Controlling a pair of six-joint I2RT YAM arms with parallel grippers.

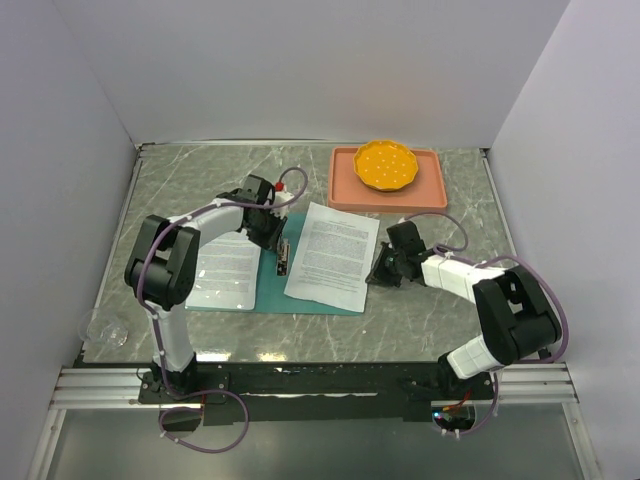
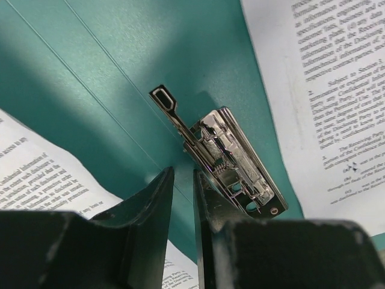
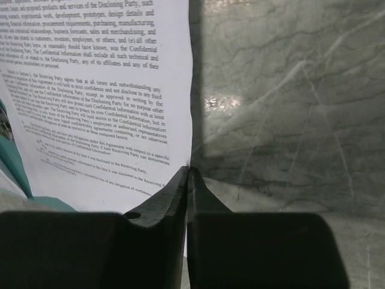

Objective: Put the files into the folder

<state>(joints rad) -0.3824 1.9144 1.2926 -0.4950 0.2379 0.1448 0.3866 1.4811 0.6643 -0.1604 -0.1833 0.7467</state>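
**Desk:** Where does the filing job stand?

**Photographer:** Barely begun, by my reading. The folder (image 1: pixel 272 298) lies open on the tabletop (image 1: pixel 200 180), and neither page is secured. The right jaws are pressed together on what looks like the near edge of a printed sheet (image 3: pixel 108 90). That sheet spreads ahead and to their left, with bare stone to their right.

**Desk:** And the other arm?

**Photographer:** The left jaws hover low over the folder's spine, parted by a narrow gap with nothing seen between them. The metal clip (image 2: pixel 231 159) sits just ahead and slightly to their right, its lever pointing away. A second sheet (image 2: pixel 48 174) lies to their left, on the folder's other leaf.

**Desk:** What remains?

**Photographer:** Nearly everything, I'd judge. Both pages rest loose, and the clip holds neither. They need squaring up and fixing under the clip, and then the cover has to be closed.
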